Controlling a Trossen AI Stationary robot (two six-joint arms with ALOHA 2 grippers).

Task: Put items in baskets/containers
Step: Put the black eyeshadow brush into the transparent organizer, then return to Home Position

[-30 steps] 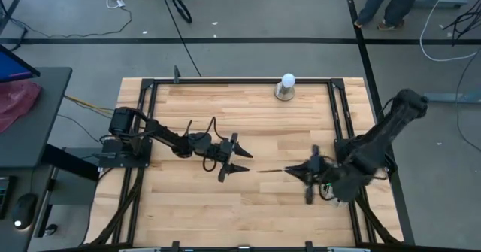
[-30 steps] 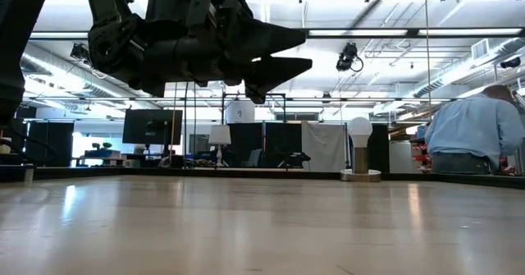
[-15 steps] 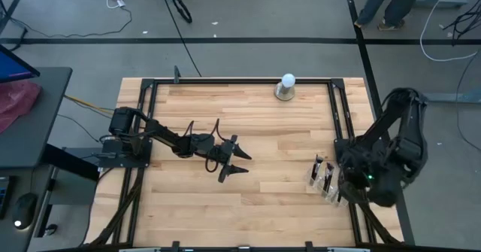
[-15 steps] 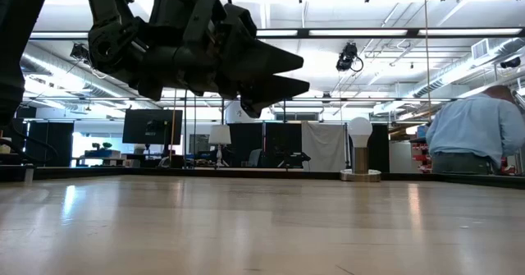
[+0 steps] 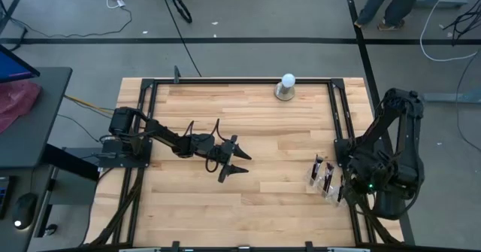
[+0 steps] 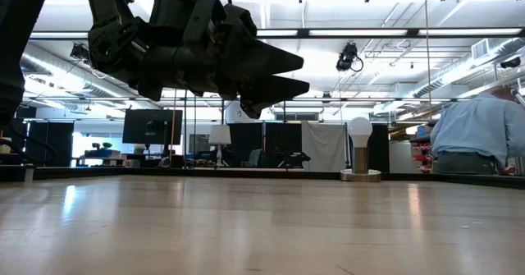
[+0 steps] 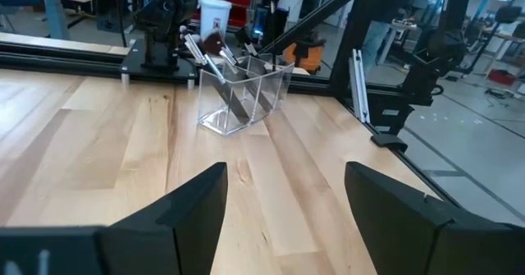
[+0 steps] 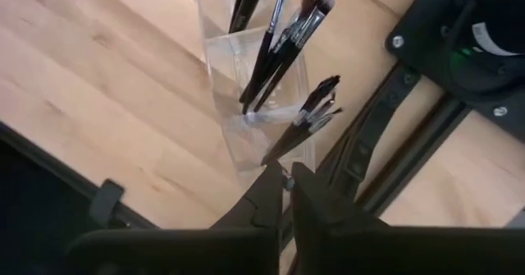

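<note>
The clear organiser point(image 5: 325, 177) stands upright near the table's right edge, with several dark-handled brushes point(image 8: 275, 41) leaning in its compartments, bristles up. The left wrist view also shows the organiser point(image 7: 242, 96) and its brushes point(image 7: 215, 49). My left gripper point(image 5: 242, 161) hovers open over the middle of the table, well left of the organiser; the low view shows my left gripper point(image 6: 303, 73) raised clear of the wood. My right arm is folded at the right edge. My right gripper point(image 8: 287, 194) is shut above the organiser point(image 8: 262, 103) and holds a thin brush.
A white ball on a round metal base point(image 5: 285, 86) stands at the far edge, also seen in the low view point(image 6: 359, 148). A black frame rail point(image 5: 340, 132) runs beside the organiser. A person point(image 6: 480, 135) stands beyond the table on the right. Bare wood lies between the arms.
My right arm has drawn back from the table toward the right edge and folded up, uncovering the organiser it stood over. My left gripper has turned slightly about its wrist and stayed open in place.
</note>
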